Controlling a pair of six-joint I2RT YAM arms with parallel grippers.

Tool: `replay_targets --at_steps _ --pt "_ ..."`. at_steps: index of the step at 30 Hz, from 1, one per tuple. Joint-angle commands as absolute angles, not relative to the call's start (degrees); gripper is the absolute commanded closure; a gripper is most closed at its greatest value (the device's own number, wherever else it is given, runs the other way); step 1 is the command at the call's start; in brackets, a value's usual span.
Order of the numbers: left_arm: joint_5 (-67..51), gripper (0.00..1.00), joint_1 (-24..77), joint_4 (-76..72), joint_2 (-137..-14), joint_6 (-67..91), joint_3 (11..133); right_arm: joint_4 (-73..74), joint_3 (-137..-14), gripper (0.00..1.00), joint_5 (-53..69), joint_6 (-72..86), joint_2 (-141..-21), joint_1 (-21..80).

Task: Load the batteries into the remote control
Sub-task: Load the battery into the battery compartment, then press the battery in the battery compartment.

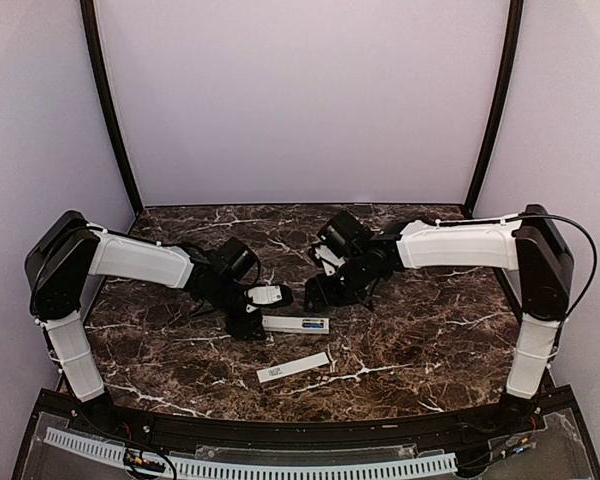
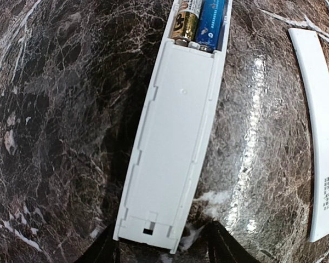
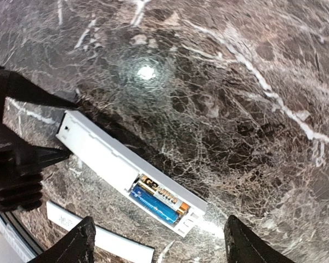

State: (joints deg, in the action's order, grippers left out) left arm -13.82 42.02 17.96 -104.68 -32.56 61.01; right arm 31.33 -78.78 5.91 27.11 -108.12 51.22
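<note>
The right gripper [image 3: 159, 220] is hovering spread; the left gripper [image 2: 162, 235] is straddling the remote control [image 2: 175, 137], clamping or not I cannot tell; a nudge risks unseating the batteries [image 2: 208, 24].

Left tool [image 2: 162, 241] low, right tool [image 3: 158, 227] open wide
</note>
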Motion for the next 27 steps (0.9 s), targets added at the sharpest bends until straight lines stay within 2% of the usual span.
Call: replay_targets --at_steps 1,3,4,6,7,27 --pt "-13.4 0.46 42.0 20.4 -105.2 -32.5 61.7 29.8 -79.3 0.43 11.0 25.8 -107.3 50.2" --pt "-13.4 0.45 42.0 20.4 -105.2 -32.4 61.6 28.5 -79.4 0.70 13.4 26.8 -108.4 49.9" --pt "-13.4 0.45 42.0 20.4 -105.2 -32.4 61.6 27.8 -79.4 0.79 14.6 27.2 -108.9 49.7" --pt "-13.4 0.45 42.0 20.4 -105.2 -32.4 61.6 26.8 -79.6 0.97 16.9 27.8 -110.2 49.4" --pt "-13.4 0.45 42.0 20.3 -105.1 -32.3 61.6 26.7 -79.8 1.00 17.3 28.0 -110.9 49.3" --pt "-15.0 0.45 42.0 21.4 -104.4 -31.2 62.8 26.6 -78.3 1.00 18.5 28.2 -114.6 48.1"
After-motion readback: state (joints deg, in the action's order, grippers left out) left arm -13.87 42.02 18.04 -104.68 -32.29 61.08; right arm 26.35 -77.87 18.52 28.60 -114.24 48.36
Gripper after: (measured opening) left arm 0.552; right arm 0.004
